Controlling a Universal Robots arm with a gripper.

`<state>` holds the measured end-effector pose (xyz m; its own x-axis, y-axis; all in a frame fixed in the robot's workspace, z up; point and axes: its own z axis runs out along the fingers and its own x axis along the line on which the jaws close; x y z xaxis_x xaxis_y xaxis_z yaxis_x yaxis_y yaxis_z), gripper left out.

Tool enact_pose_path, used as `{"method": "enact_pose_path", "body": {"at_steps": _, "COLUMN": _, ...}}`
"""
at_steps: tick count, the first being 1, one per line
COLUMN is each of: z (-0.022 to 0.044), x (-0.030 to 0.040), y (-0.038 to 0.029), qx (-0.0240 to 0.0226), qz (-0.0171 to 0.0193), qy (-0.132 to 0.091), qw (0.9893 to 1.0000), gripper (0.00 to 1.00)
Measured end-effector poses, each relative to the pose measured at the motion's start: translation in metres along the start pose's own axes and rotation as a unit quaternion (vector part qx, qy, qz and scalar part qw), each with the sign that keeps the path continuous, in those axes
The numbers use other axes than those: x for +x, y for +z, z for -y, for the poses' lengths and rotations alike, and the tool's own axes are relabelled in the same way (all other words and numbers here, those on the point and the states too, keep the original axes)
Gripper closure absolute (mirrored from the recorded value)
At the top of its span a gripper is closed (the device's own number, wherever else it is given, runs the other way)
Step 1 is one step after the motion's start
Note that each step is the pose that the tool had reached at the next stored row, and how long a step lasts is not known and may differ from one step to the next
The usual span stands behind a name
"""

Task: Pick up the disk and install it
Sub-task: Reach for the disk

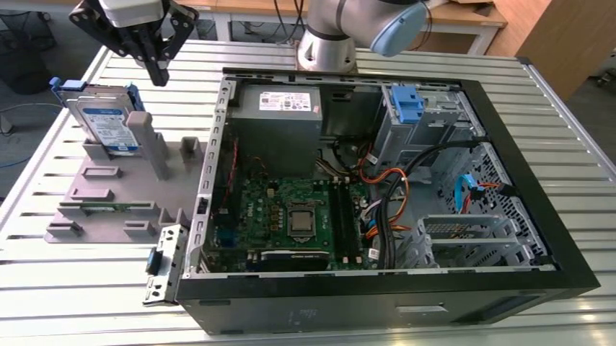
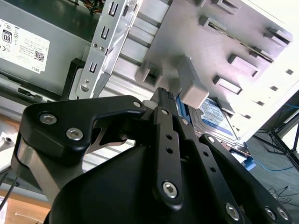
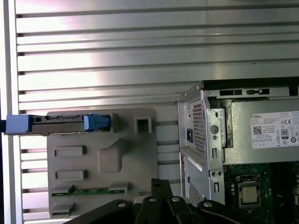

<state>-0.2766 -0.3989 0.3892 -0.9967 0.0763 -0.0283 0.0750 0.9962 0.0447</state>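
Note:
The disk (image 1: 106,124), silver-grey with a white-and-blue label and blue side rails, stands on edge in the grey plastic stand (image 1: 115,191) at the exterior view's left. It leans against an upright post. In the first wrist view the disk (image 3: 60,122) appears edge-on at the stand's far end; in the second wrist view the disk's label (image 2: 217,116) shows past the fingers. My gripper (image 1: 157,72) hangs above the disk, a little toward the exterior view's right, apart from it. Its black fingers are shut together on nothing, as the gripper (image 3: 158,184) and gripper (image 2: 164,97) show in both wrist views.
An open computer case (image 1: 223,144) lies on the slatted metal table (image 1: 77,303), just right of the stand. Inside are a grey power-supply box (image 1: 279,104), a green motherboard (image 1: 288,213), cables, and a drive bay with a blue latch (image 1: 409,104). The arm's base (image 1: 325,43) stands behind the case.

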Motion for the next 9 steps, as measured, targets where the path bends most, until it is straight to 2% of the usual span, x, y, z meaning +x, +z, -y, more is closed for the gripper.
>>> {"method": "enact_pose_path", "body": {"at_steps": 3, "z": 0.0002, "x": 0.0034, "y": 0.0002, "qx": 0.0000, "qz": 0.0000, "qy": 0.000, "qw": 1.0000, "gripper": 0.89}}
{"method": "enact_pose_path", "body": {"at_steps": 9, "z": 0.0005, "x": 0.0170, "y": 0.0015, "qx": 0.0000, "qz": 0.0000, "qy": 0.000, "qw": 1.0000, "gripper": 0.89}}
